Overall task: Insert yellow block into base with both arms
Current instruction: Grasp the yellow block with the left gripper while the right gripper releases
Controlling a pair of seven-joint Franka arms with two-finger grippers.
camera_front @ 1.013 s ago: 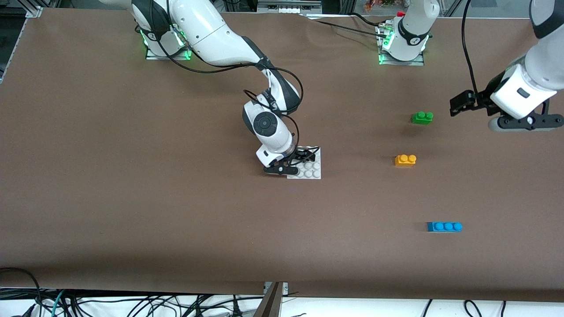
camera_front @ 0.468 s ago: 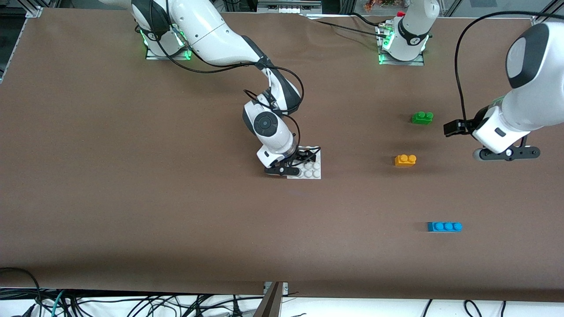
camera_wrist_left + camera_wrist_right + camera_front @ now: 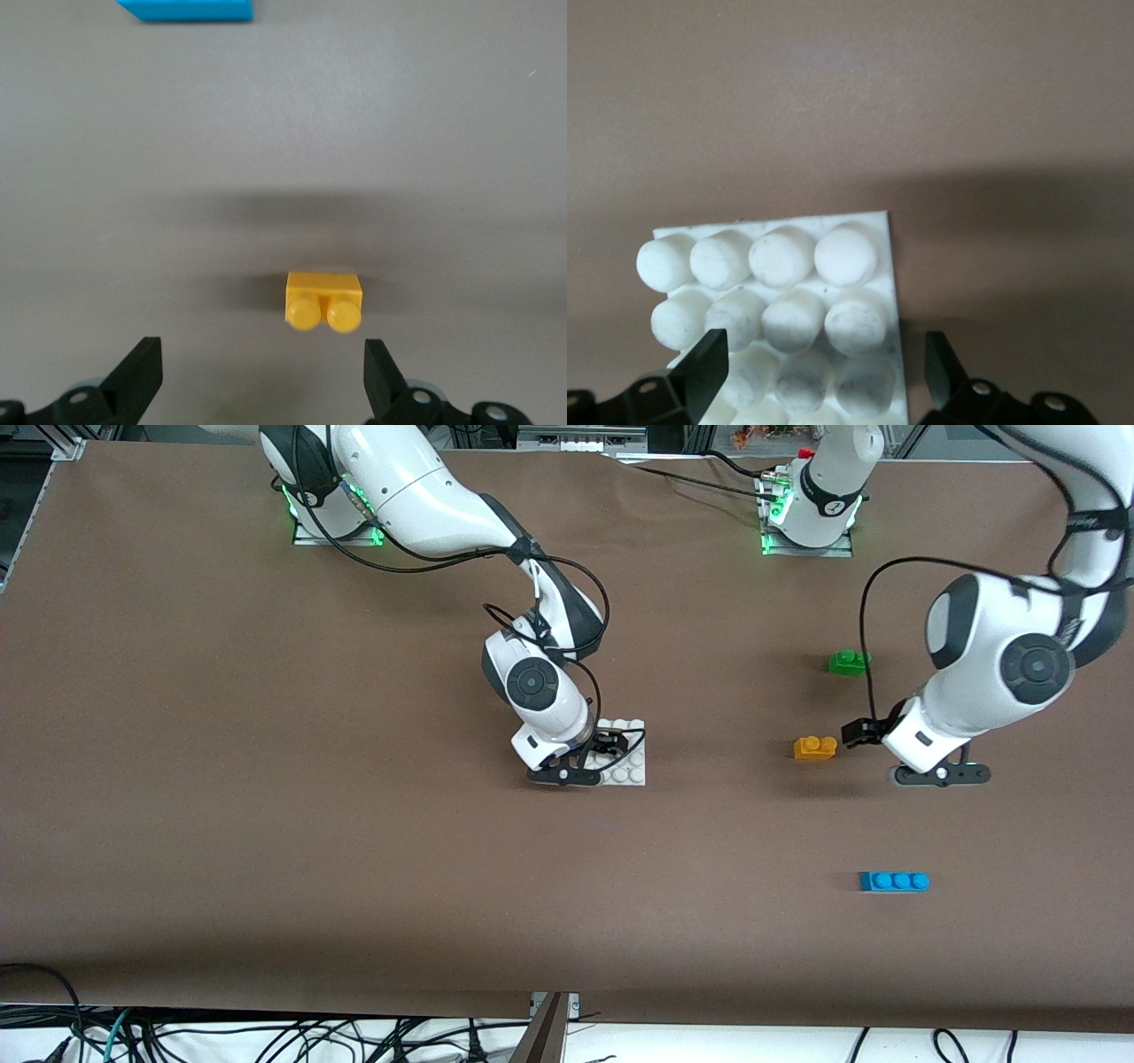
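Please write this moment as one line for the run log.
left gripper: open, beside yellow block, not touching | right gripper: open, one finger over base, the other off its edge | yellow block: on table, not inserted

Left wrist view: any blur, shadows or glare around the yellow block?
Left wrist view: yellow block fairly sharp, its studs clear; a wide dim shadow band lies on the table above it; blue brick cut by the frame edge; no glare. Right wrist view: base studs sharper in the farthest row, the nearest ones blurred; a shadow darkens the table beside it. Front view: sharp, evenly lit.
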